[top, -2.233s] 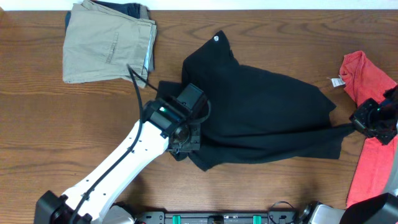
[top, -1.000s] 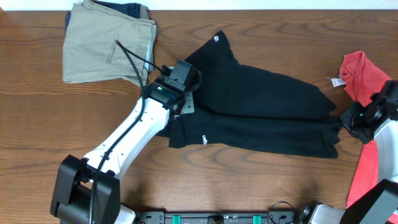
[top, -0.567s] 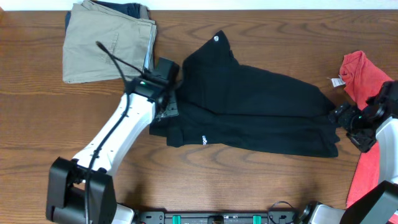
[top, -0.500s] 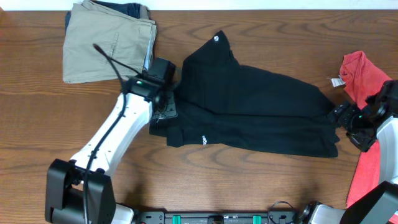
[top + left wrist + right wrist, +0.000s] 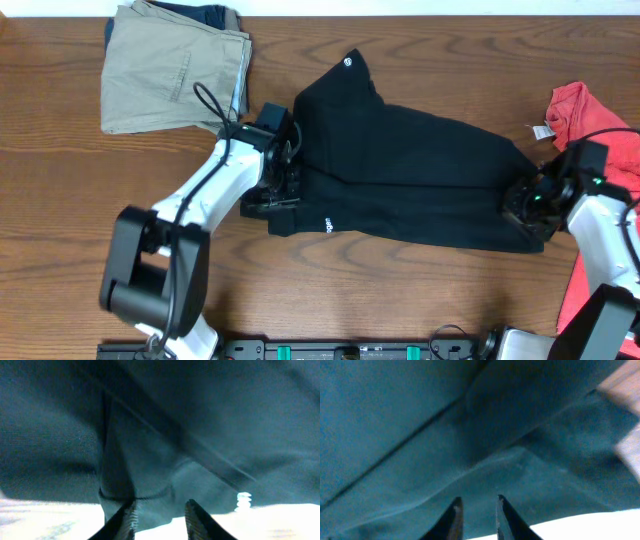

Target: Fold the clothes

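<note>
At the far left of the wooden surface [image 5: 60,200] lie khaki-tan trousers [image 5: 175,70], folded into a neat block, with the edge of a dark garment [image 5: 210,14] showing at their top edge.

Just right of them the left gripper [image 5: 283,172] sits on the left end of the black garment [image 5: 420,170]. In the left wrist view, the left gripper [image 5: 159,510] has its jaws a little apart, low over a fold of black cloth. I cannot tell whether that fold is pinched between them.

The garment stretches across the middle of the surface, its long axis running left to right. 1 white logo mark [image 5: 348,61] shows at its upper left corner and another [image 5: 327,223] near the lower left edge. A broad upper layer overlaps a narrower strip along the near edge, so I judge 1 lengthwise fold is roughly in place, though the edges are not square.

The right gripper [image 5: 525,200] rests on the garment's right end. In its wrist view the right gripper [image 5: 476,510] has jaws parted only narrowly over layered cloth, and again I cannot tell if anything is held.

At the far right lies a red shirt [image 5: 600,260] with a white tag [image 5: 543,131], unfolded, just beside the black garment.

Left to do, as I read it: tidy the edges, then fold the length across into a compact stack.
</note>
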Controlling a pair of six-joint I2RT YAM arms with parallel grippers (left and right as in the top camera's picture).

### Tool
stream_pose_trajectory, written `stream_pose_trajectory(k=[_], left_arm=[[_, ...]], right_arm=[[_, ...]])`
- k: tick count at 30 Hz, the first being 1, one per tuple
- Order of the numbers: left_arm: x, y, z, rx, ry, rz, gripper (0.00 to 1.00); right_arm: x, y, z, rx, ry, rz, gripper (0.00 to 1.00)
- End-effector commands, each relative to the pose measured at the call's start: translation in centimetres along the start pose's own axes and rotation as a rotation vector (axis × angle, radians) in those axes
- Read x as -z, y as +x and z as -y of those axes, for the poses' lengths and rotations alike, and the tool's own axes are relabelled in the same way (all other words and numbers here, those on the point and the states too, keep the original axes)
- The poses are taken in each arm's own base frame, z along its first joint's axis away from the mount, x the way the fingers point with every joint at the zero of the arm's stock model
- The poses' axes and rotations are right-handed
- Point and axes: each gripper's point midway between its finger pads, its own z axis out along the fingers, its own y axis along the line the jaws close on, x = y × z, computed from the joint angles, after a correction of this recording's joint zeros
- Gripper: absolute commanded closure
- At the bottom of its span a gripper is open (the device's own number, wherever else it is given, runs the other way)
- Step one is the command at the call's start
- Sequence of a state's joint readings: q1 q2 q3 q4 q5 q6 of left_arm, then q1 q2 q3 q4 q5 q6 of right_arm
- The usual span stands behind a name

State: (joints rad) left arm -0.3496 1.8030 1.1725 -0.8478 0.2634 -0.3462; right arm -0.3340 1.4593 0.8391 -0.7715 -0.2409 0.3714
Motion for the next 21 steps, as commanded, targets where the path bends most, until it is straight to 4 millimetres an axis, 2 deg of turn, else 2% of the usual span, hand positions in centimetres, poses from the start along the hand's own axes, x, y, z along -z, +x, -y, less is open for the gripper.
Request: stream_pose_trajectory(k=[1,4,9,11,17,21], left_arm=[[-1.4,0.1,-1.2,0.034,-0.006,-0.048,0.71],[-2.2,-0.4,-2.4,0.072,-0.011,-0.064,0.78],[-3.2,-0.6,-4.5,0.143,-0.022,-0.103,0.81],[-3.4,-0.6,-5.4,0.174,-0.025,-0.117,0.93],[-2.2,0.2,-9.2,0.374,-0.108,-0.146,0.94],[-0.6,0.9,-11.3,0.466,-0.162,-0.139,0.94]], right_arm=[[-1.2,1.3,0.1,-0.027,-0.002,-0.022,0.88],[-1.9,1.4,0.5,-0.026,0.004,-0.01,0.89],[-2.5,1.8,2.7,-0.101,0.107,0.012,0.91],[-2.6,1.7,3.1,-0.104,0.125,0.021,0.89],[-2.6,1.3,3.1,-0.104,0.127,0.04,0.88],[-2.6,1.0,3.0,-0.102,0.122,0.05,0.89]])
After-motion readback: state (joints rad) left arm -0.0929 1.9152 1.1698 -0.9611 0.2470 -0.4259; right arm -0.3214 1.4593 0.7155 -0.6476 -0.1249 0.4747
